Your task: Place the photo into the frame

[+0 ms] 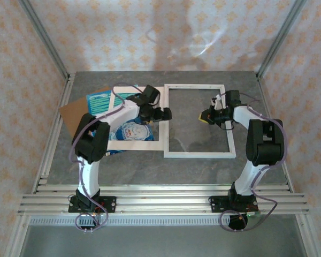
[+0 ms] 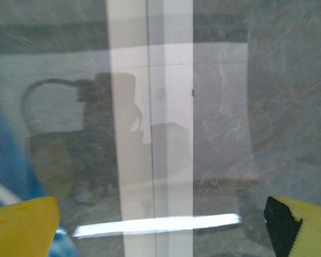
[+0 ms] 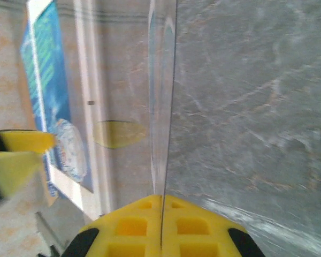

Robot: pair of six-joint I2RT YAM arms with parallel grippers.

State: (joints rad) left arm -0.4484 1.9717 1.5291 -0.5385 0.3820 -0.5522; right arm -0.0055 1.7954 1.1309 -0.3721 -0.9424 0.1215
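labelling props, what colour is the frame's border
The frame border is white, clearest in the top external view.

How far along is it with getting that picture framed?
Early on. Nothing looks done: the photo lies left of the frame, under a cream mat. In hand: the right gripper pinches the edge of a clear pane. Left to do: getting the photo into the frame.

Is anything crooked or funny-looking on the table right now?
Yes. The teal-blue glossy photo and the brown backing board lie crooked under the cream paper mat, left of the white-bordered frame. The right gripper pinches a clear sheet by its edge.
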